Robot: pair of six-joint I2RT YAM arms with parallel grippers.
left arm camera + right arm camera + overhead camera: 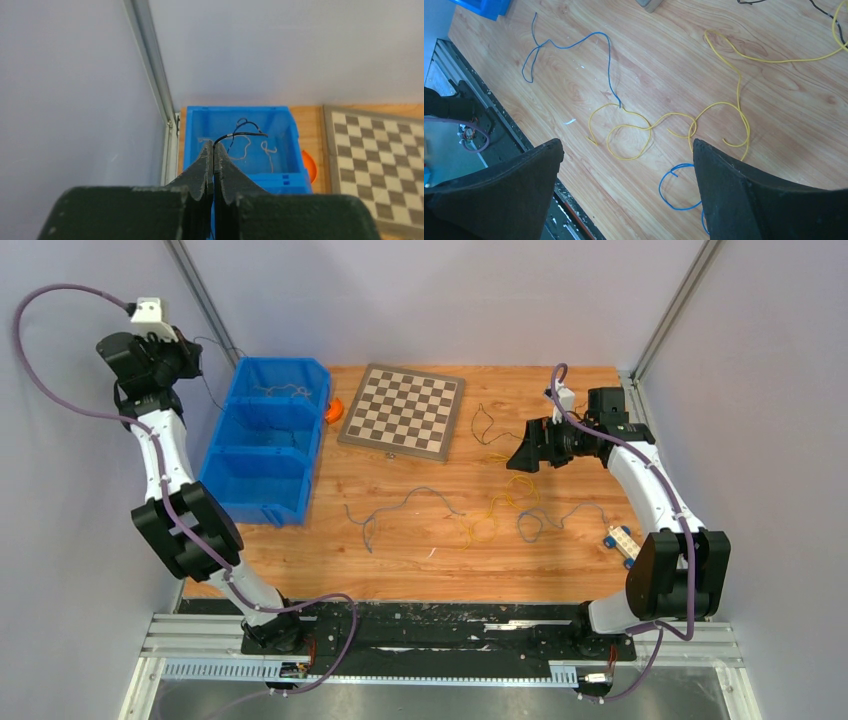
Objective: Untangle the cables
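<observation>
My left gripper point(214, 146) is raised high by the left wall, shut on a thin black cable point(246, 133) that arcs out of its tips above the blue bin point(292, 125). From above, that cable point(212, 380) hangs beside the left gripper point(192, 358). Pale cables point(269, 150) lie in the bin's far compartment. Loose on the table are a blue cable point(410, 502), looping yellow cables point(674, 120), a blue loop point(674, 192) and a dark cable point(485, 425). The right gripper point(626, 145) hovers open over the yellow cables, holding nothing; seen from above, the right gripper point(522, 456) is at mid-right.
The blue bin point(225, 445) with three compartments stands at the table's left. A chessboard point(403, 410) lies at the back centre, an orange object point(333, 410) between it and the bin. A small blue-and-white block point(622, 543) sits near the right arm. Walls close in on both sides.
</observation>
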